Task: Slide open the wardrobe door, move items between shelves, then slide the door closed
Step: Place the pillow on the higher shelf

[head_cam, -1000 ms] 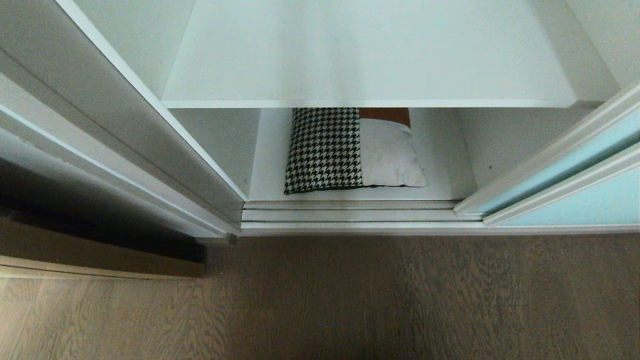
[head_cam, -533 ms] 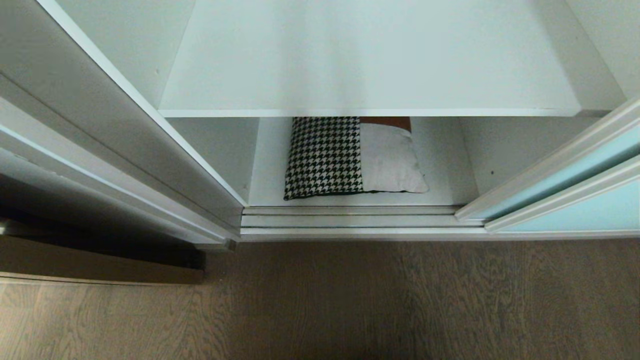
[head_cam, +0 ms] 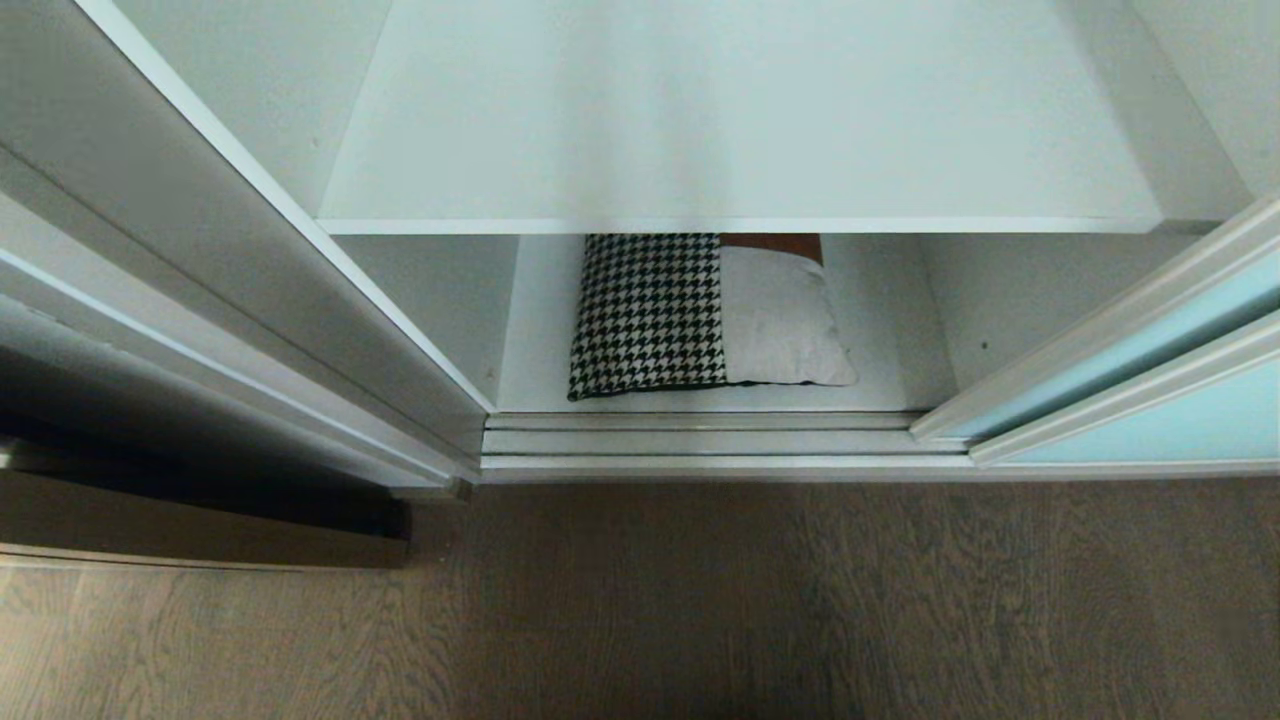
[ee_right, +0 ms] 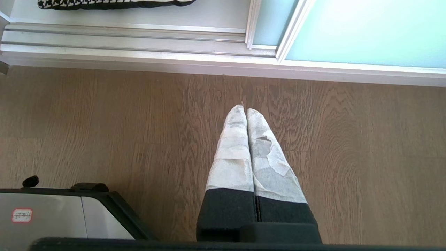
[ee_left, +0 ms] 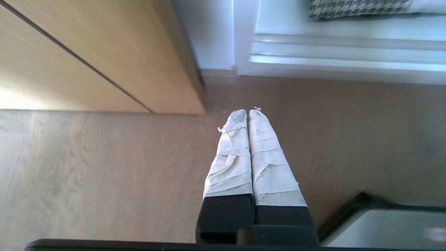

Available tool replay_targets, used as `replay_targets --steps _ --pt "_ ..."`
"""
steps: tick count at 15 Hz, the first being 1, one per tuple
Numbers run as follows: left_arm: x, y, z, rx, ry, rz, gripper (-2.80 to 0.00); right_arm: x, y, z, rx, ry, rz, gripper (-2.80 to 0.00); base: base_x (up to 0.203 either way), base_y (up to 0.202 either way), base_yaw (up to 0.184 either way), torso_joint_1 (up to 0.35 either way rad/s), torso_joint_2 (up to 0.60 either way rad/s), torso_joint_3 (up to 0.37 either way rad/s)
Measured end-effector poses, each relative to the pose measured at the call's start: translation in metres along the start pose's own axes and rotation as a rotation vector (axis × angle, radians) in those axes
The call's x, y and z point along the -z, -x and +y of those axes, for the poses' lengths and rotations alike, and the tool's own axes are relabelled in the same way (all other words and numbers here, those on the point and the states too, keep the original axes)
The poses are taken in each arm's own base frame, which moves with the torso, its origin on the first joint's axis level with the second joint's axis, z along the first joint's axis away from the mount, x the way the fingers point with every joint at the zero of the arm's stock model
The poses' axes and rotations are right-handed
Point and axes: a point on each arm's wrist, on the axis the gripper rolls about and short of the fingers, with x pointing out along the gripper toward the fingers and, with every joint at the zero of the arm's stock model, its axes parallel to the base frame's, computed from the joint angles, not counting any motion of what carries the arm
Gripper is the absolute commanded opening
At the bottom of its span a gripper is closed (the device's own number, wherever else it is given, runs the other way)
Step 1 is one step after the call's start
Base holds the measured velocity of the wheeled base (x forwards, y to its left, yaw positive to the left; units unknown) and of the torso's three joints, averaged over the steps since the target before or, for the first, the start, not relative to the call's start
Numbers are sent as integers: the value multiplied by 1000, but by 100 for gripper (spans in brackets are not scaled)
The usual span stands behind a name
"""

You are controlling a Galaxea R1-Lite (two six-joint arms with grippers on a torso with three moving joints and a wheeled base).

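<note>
The sliding wardrobe door (head_cam: 1150, 395), pale aqua glass in a silvery frame, stands slid to the right, so the compartment is open. On the lowest shelf (head_cam: 890, 330) a patchwork cushion of houndstooth and cream lies, partly under the bare white shelf (head_cam: 740, 130) above. Neither arm shows in the head view. My left gripper (ee_left: 248, 111) is shut and empty over the floor near the wardrobe's left corner. My right gripper (ee_right: 246, 109) is shut and empty over the floor before the door (ee_right: 362, 31). The houndstooth cushion's edge (ee_right: 104, 3) shows beyond the track.
A double floor track (head_cam: 700, 440) runs along the wardrobe's front. A light oak door (ee_left: 87, 52) stands to the left of the wardrobe. A brown (head_cam: 770, 243) panel lies at the back of the cushion. My base's corners (ee_right: 52, 216) (ee_left: 393, 226) sit low on the wood floor (head_cam: 700, 600).
The whole head picture has shifted slightly downward, so the camera moved. The cushion, shelves and door keep their places.
</note>
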Motion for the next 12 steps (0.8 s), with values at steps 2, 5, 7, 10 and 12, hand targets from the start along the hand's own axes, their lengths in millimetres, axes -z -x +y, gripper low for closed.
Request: replay_targets --steps 2,5,7,10,12 --pt "-15 6 -2 73 101 101 -280 0 0 0 0 0 -1 -280 0 0 0 0 0 0" --pt "-33 -6 -5 181 215 258 -280 0 0 0 0 0 0 -280 0 0 0 0 0 0" --pt "-47 -29 -6 208 246 317 -280 0 0 0 0 0 0 -280 0 0 0 0 0 0" --pt "-59 -80 -7 238 310 440 -280 0 0 0 0 0 0 -280 0 0 0 0 0 0" --pt "-60 -118 -8 260 338 502 -280 0 0 0 0 0 0 -280 0 0 0 0 0 0"
